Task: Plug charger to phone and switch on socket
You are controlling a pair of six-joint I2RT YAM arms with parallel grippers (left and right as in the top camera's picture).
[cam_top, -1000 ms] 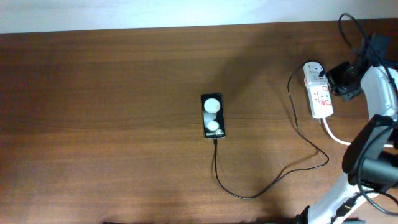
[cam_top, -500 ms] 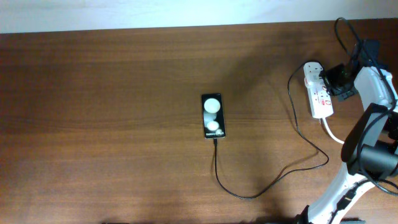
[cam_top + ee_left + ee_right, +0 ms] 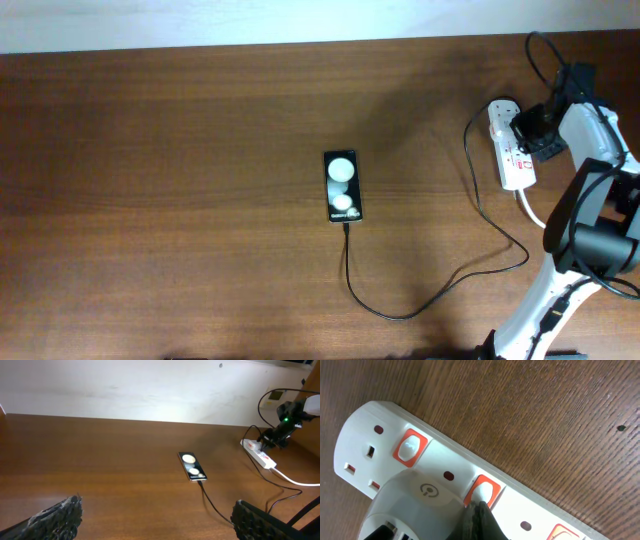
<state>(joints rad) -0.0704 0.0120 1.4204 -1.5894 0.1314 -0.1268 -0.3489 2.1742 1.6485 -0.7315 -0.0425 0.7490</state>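
Closer to the power strip point(image 3: 512, 150) than a second ago: right end effector point(image 3: 528, 128), then just off the strip's right side, now over its edge near the far end. Phone point(image 3: 342, 186) and charger cable point(image 3: 400, 312) unchanged on the table point(image 3: 150, 200).

In the right wrist view, closed to a single dark tip point(image 3: 480, 512), fingers together, pressing on an orange-red rocker switch point(image 3: 482, 491) of the power strip point(image 3: 530, 505). Right beside that switch, the rounded white charger plug point(image 3: 415, 505), seated in the strip.

Left end effector point(image 3: 157, 510) wide apart, holding nothing, above the near part of the table; rough dark fingers point(image 3: 55, 520) at the lower corners of its own view.

Lies flat near the table's middle: phone point(image 3: 192, 466), a small black glossy rectangle with two round white glare spots. Plugged into its near end, a thin black cable point(image 3: 212, 505), curving across the wood towards the right and up to the charger plug point(image 3: 503, 107).

At the far right, power strip point(image 3: 260, 452): narrow, smooth white plastic, red markings, with a thick white cord point(image 3: 530, 210) leaving its near end. Table of dark brown wood with fine lengthwise grain.
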